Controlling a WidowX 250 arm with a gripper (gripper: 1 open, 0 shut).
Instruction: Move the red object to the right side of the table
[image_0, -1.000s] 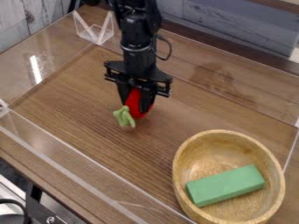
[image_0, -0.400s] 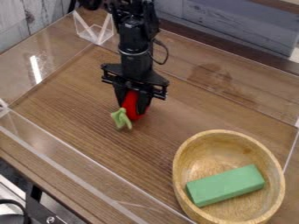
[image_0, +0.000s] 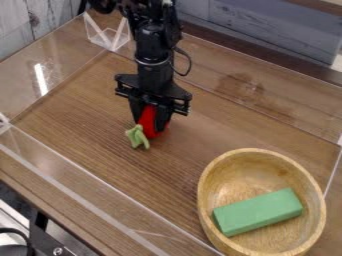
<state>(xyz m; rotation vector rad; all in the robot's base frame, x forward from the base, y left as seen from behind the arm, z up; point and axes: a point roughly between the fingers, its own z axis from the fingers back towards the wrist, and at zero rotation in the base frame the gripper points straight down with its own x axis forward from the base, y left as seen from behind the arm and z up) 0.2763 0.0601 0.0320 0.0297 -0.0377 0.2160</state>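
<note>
There is only the one camera view, looking down along the table (image_0: 254, 105) from its near end. The black arm comes down from the top of the picture and its claw (image_0: 152, 125) points straight at the wood. The two fingers are closed around the red toy strawberry (image_0: 155, 121), one on each side of it, so the claw is grasping the fruit. The red body shows between the fingers, and the pale green leafy tip (image_0: 136, 137) sticks out below and to the left, very near the tabletop; I cannot tell whether it touches the wood. All this sits a little left of the middle of the table.

Well apart from it, in the near right corner, stands a round wooden bowl (image_0: 214, 185) with a green rectangular block (image_0: 259, 212) lying flat inside it. Low clear walls (image_0: 80, 178) run around the table's edges, and the one along the near left side catches the light.
</note>
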